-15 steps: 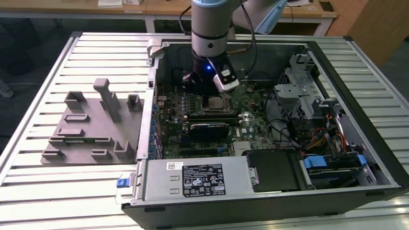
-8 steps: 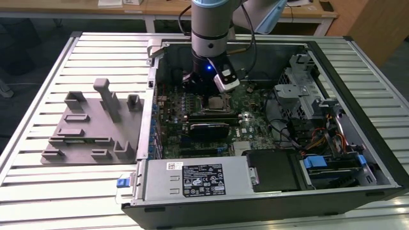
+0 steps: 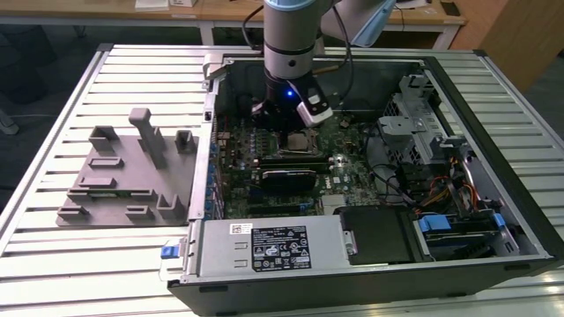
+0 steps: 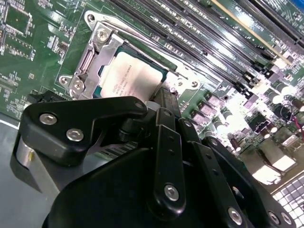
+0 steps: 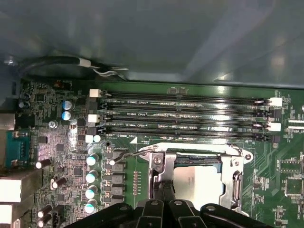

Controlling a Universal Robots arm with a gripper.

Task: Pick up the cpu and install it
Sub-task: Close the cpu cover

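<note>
Hand [image 4: 164,97] clenched on nothing, fingertips together at the socket's edge. Cpu [image 4: 130,76] lies flat inside the socket's metal frame [image 4: 90,61], silver top up; placement looks done by my reading. Retention lever [image 5: 128,154]: latched or not, cannot tell. Exterior view: grey tray [image 3: 115,178] on the worktop [image 3: 53,132], 9 o'clock of the computer case [image 3: 493,218].

Arm [image 3: 289,39] upright, gripper [image 3: 286,127] pointing straight down, hanging low beneath it
</note>
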